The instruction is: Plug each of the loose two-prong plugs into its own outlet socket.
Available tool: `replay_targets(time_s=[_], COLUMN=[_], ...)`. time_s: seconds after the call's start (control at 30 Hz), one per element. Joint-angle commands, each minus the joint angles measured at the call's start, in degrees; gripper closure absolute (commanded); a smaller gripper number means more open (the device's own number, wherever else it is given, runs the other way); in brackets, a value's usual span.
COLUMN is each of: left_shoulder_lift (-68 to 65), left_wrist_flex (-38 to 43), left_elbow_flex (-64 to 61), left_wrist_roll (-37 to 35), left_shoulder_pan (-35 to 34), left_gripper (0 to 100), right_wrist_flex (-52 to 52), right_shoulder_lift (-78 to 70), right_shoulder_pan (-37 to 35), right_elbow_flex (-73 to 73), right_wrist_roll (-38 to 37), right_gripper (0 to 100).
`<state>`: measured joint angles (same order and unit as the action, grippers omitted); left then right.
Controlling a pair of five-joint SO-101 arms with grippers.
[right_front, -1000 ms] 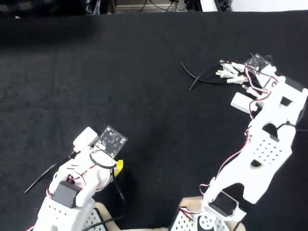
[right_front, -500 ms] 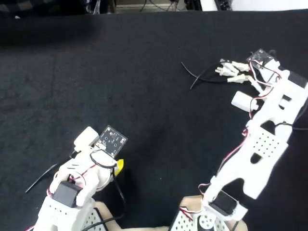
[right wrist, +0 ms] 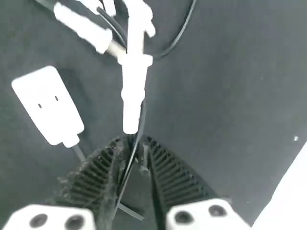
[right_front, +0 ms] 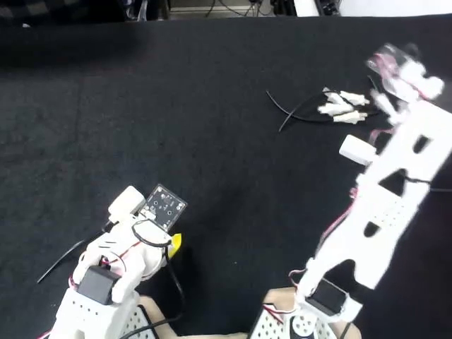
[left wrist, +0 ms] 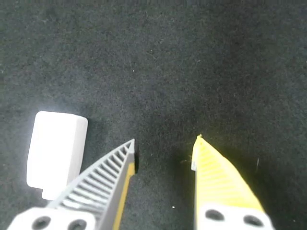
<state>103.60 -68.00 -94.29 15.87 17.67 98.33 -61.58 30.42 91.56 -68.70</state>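
Observation:
Four white two-prong plugs (right_front: pixel 342 107) with black cords lie bunched at the far right of the black table. A white outlet socket (right_front: pixel 357 150) lies just in front of them. In the right wrist view, one white plug (right wrist: pixel 133 88) points away from my right gripper (right wrist: pixel 132 143), whose dark fingers are closed to a narrow gap around that plug's black cord (right wrist: pixel 128 163). The socket (right wrist: pixel 48 111) lies beside it. My left gripper (left wrist: pixel 165 141) hangs open over bare cloth at the near left, with a second white socket (left wrist: pixel 55 148) beside its grey finger.
The right arm (right_front: pixel 395 176) stretches over the right side of the table. A loose black wire (right_front: pixel 60 258) lies beside the left arm (right_front: pixel 116 265). The far table edge runs along the top. The wide middle of the black cloth (right_front: pixel 212 127) is bare.
The right arm's wrist has swung toward the far right corner and is blurred with motion. The plugs have barely shifted. The left arm has kept still.

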Motion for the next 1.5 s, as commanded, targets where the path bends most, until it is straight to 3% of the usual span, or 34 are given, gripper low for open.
replay_targets(time_s=[0.0, 0.17, 0.37, 0.5, 0.7, 0.83, 1.1, 1.27, 1.37, 1.47], left_shoulder_lift=[0.4, 0.4, 0.4, 0.4, 0.4, 0.4, 0.4, 0.4, 0.4, 0.4], left_wrist_flex=[0.9, 1.1, 1.1, 1.1, 1.1, 1.1, 1.1, 1.1, 1.1, 1.1], left_elbow_flex=[0.6, 0.5, 0.5, 0.5, 0.5, 0.5, 0.5, 0.5, 0.6, 0.6], left_wrist_roll=[0.7, 0.7, 0.7, 0.7, 0.7, 0.7, 0.7, 0.7, 0.7, 0.7], left_shoulder_pan=[-0.7, -0.7, -0.7, -0.7, -0.7, -0.7, -0.7, -0.7, -0.7, -0.7], left_gripper=[80, 80, 80, 80, 80, 80, 80, 80, 80, 80], right_wrist_flex=[2.8, 2.9, 2.9, 2.9, 2.8, 1.3, -4.7, -1.5, 1.6, 2.8], right_shoulder_lift=[6.8, 11.9, 20.1, 24.7, 32.0, 33.9, 33.8, 34.2, 34.2, 34.6], right_shoulder_pan=[-3.0, -8.4, -19.3, -26.1, -37.9, -45.1, -44.9, -45.1, -45.2, -44.2], right_elbow_flex=[-0.5, -5.3, -11.5, -20.4, -40.4, -50.0, -59.6, -57.8, -52.7, -46.4], right_wrist_roll=[3.7, 10.0, 31.6, 40.0, 46.8, 47.5, 52.5, 52.2, 48.4, 47.1], right_gripper=[98.7, 98.7, 98.6, 98.6, 98.6, 98.4, 97.5, 74.5, 61.1, 56.7])
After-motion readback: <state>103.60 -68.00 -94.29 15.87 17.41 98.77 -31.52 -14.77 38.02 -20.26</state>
